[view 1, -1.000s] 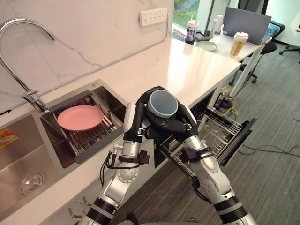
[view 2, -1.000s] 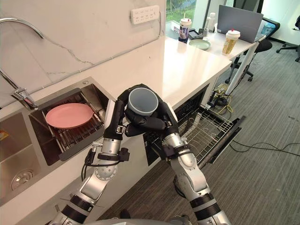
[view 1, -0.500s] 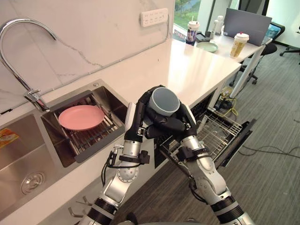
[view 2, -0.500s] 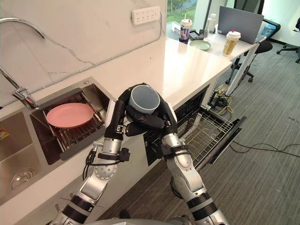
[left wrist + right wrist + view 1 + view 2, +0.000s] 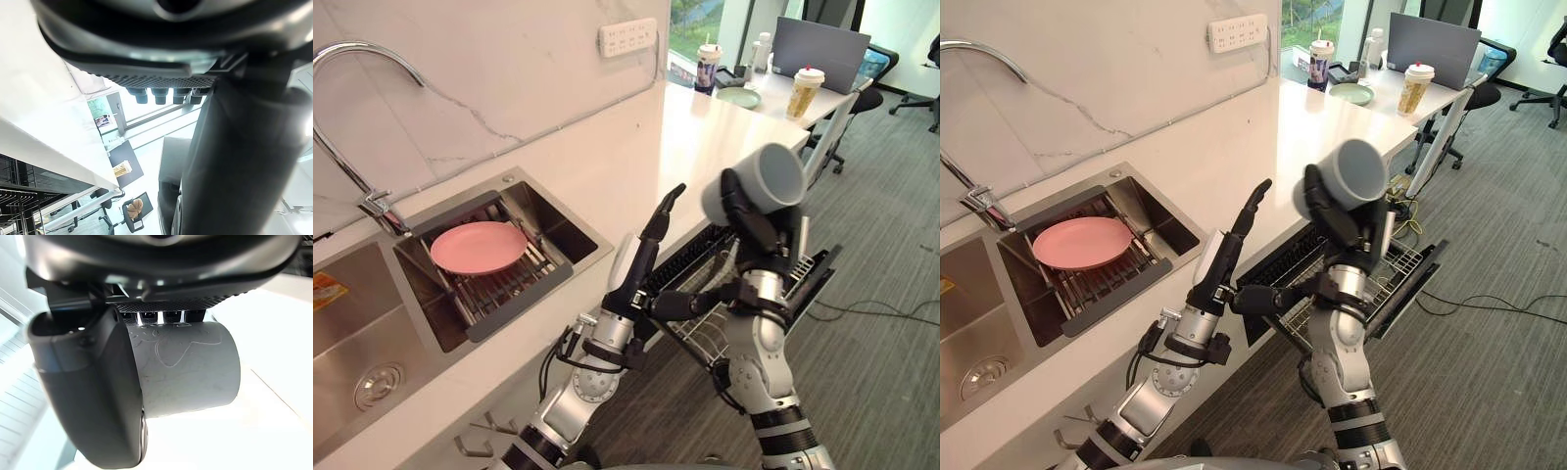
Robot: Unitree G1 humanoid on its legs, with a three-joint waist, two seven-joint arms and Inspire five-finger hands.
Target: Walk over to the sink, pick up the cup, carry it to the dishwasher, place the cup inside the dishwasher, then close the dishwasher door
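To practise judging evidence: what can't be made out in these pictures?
Dishwasher rack: eye views, partly hidden behind the left robot hand.
Inside of the cup: right wrist view shows its side; the right robot hand covers one end.
Faucet: right eye view, arc cut off by the left edge.

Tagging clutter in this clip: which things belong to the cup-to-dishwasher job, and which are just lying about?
Job: grey cup, gripped in the right hand; left hand, open; dishwasher, door down; sink.

Lying about: pink plate on the sink rack; tan drink cup, dark drink cup and green plate at the far end; wall socket.
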